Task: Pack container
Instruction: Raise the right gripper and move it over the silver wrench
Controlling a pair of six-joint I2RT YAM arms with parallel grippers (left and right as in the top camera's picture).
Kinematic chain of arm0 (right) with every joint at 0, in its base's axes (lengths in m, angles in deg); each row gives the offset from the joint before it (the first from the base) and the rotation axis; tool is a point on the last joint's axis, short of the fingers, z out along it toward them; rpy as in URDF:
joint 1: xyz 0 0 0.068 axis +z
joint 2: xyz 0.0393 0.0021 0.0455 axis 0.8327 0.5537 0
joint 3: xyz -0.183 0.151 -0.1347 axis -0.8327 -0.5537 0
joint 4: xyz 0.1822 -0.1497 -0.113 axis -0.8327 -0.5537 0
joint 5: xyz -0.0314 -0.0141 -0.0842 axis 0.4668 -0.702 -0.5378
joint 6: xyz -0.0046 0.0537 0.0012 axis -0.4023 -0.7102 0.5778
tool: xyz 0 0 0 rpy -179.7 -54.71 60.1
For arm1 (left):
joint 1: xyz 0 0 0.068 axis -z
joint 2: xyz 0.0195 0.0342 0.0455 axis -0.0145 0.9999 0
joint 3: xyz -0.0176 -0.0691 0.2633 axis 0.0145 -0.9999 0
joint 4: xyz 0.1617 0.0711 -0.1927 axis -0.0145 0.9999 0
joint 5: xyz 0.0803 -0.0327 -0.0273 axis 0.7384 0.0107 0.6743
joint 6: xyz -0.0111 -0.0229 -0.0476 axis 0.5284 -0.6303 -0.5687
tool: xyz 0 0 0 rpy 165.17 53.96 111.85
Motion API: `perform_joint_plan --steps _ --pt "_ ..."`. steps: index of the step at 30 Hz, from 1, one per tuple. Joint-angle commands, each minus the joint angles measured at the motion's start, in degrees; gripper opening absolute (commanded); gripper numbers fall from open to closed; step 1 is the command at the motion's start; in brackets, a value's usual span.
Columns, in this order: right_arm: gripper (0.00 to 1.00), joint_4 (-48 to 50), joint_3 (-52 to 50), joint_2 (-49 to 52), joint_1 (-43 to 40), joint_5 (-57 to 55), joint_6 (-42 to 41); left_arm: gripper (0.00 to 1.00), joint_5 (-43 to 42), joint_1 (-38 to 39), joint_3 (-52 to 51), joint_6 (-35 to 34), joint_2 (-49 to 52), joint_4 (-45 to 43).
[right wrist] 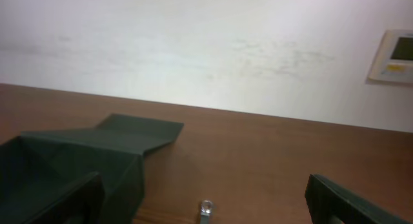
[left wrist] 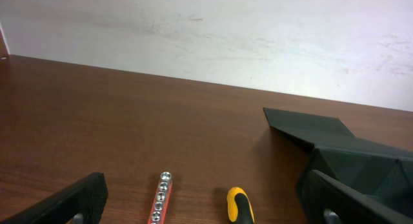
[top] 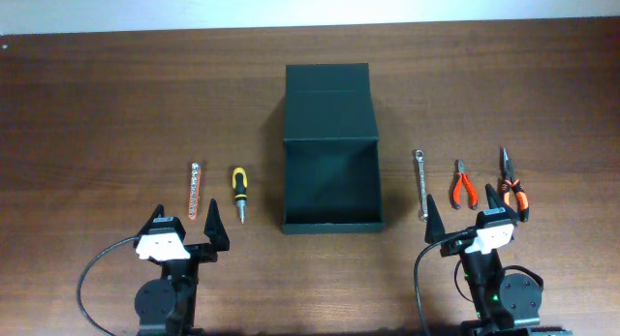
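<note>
Both arms sat folded low at the near edge of the bench, left and right of centre, with their wrists aimed toward the far side. The left end effector had its two fingers spread wide apart and gripped nothing. The right end effector was splayed the same way, also holding nothing. The container stood at the middle of the bench, farther out than both arms and between them, with its lid swung back toward the far side and its inside open to the overhead camera. Only the overhead view showed the whole layout. A red strip of sockets and a yellow-and-black screwdriver lay left of the container, just beyond the left arm. On the right lay a silver tool, possibly a ratchet wrench, then red-handled pliers and orange-and-black long-nose pliers, the last close beside the right arm's head. The left wrist view caught just the far ends of the strip and the screwdriver between its dark fingers. It also showed the lid tilted back rather than flat. The right wrist view showed only the tip of the silver tool, plus a pale wall panel that no other camera saw.
</note>
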Motion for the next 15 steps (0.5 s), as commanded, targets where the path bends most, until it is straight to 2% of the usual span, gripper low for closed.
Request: perform_joint_plan --steps 1,8,11,15 --pt "0.99 -0.55 2.29 -0.37 -0.33 1.88 -1.66 0.99 -0.39 0.22 -0.13 0.94 -0.02 0.28" --pt "0.99 -13.25 14.67 4.44 -0.37 -13.20 -1.42 0.99 -0.39 0.22 -0.13 0.94 -0.02 0.28" --pt "0.99 -18.45 22.97 11.17 -0.37 -18.10 -1.46 0.99 -0.39 0.22 -0.13 0.94 -0.02 0.28" --pt "0.99 -25.79 35.63 24.79 -0.37 -18.78 -1.51 0.99 -0.39 0.22 -0.13 0.94 -0.02 0.28"
